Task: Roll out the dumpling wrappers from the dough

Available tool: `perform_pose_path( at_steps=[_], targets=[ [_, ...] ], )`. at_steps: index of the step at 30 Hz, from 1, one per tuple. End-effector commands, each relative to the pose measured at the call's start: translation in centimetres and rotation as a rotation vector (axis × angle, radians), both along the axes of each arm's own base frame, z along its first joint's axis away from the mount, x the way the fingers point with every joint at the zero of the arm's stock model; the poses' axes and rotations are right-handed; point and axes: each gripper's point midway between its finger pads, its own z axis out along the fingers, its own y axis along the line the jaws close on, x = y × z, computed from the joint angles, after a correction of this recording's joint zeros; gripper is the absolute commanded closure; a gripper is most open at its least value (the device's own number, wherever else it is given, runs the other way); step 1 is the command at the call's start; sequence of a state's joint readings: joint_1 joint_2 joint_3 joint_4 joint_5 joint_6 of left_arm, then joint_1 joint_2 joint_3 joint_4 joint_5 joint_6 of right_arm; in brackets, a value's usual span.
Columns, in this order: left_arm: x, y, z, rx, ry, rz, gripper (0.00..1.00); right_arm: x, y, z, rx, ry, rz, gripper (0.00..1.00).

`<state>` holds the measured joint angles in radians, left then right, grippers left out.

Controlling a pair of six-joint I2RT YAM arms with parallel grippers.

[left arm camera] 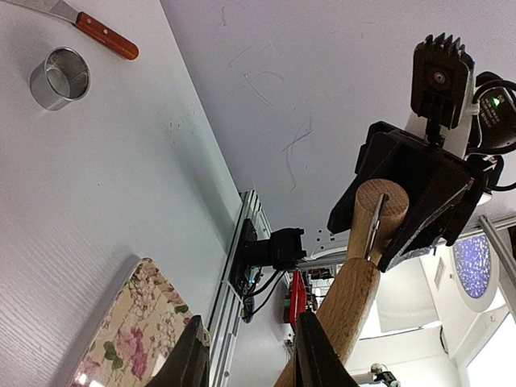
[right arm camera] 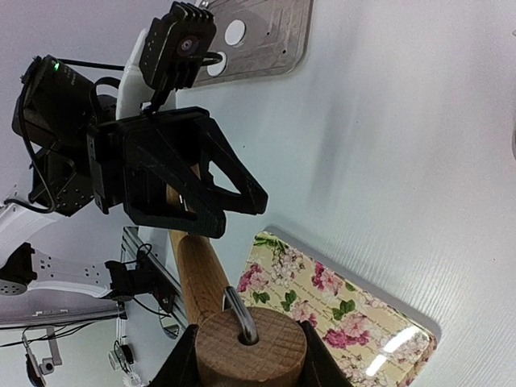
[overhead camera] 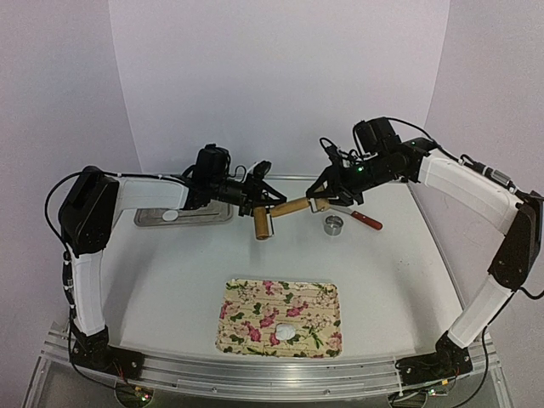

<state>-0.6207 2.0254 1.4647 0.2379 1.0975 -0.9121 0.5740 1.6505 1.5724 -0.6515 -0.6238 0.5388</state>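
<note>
A wooden roller (overhead camera: pixel 289 208) hangs in the air between both arms. My right gripper (overhead camera: pixel 324 201) is shut on its round end, which has a metal wire in it (right arm camera: pixel 251 348). My left gripper (overhead camera: pixel 257 202) is at the other end with its jaws spread. In the left wrist view the handle (left arm camera: pixel 348 298) runs beside and behind the right finger (left arm camera: pixel 313 355), not in the gap. A white lump of dough (overhead camera: pixel 287 330) lies on the floral mat (overhead camera: pixel 246 319). A white dumpling wrapper (overhead camera: pixel 171 216) lies on the metal tray (overhead camera: pixel 208 215); two show in the right wrist view (right arm camera: pixel 235 32).
A metal ring cutter (overhead camera: pixel 334 224) stands on the table right of the roller, also in the left wrist view (left arm camera: pixel 60 76). A red-handled blade (overhead camera: pixel 367 222) lies beside it. The tray is at the back left and the mat near the front edge.
</note>
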Motion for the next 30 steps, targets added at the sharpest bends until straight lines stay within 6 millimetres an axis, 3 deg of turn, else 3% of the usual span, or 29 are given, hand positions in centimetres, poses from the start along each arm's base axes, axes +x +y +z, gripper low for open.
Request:
perform_pose_path(
  at_steps=[1, 27, 30],
  targets=[
    [0.1, 0.5, 1.1, 0.048, 0.148, 0.018, 1.0, -1.8, 1.5, 3.1, 0.076, -0.151, 0.17, 1.0],
    [-1.0, 0.9, -4.6, 0.159, 0.371, -0.055, 1.0, -6.5, 4.1, 3.5, 0.017, -0.44, 0.504, 1.0],
    [-0.5, 0.9, -4.4, 0.153, 0.327, -0.047, 1.0, -6.4, 4.1, 3.3, 0.006, -0.424, 0.496, 1.0]
  ],
)
